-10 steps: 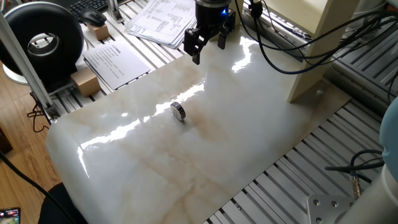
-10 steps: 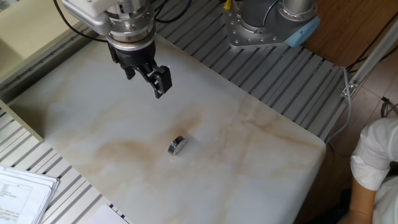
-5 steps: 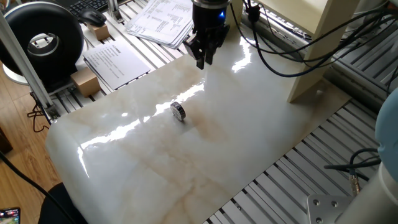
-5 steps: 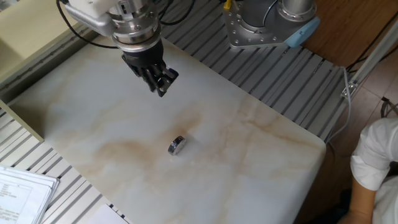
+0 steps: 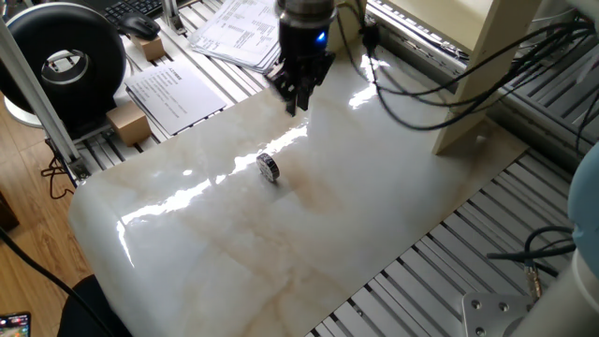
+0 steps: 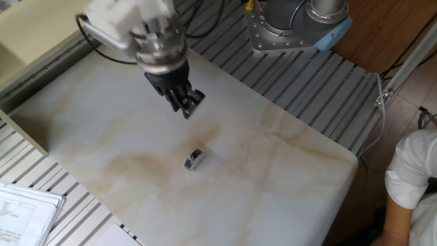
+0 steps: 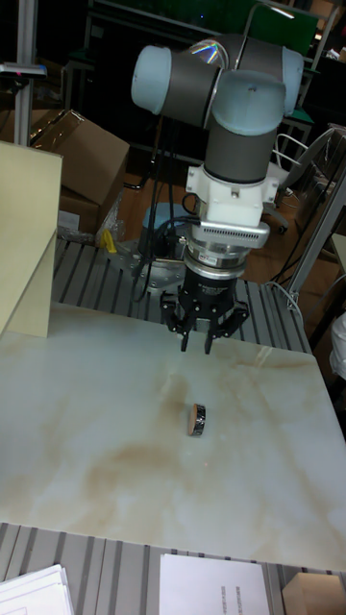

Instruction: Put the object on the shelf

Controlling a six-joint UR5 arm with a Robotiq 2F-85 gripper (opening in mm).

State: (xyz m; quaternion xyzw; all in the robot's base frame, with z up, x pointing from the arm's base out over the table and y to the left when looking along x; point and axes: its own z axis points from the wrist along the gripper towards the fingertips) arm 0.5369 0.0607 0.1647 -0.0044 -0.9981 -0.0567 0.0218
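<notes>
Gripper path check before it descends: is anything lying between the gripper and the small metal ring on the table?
Nothing. Both fixed views show only bare marble tabletop between the gripper and the ring, which sits alone, untouched.

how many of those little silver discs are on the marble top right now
1. The disc stands on edge near the middle of the marble top, apart from the gripper hovering beyond it. None other shows in any view.

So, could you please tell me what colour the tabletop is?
The tabletop is glossy white with faint tan marble-like streaks, clearest in the other fixed view.
</notes>
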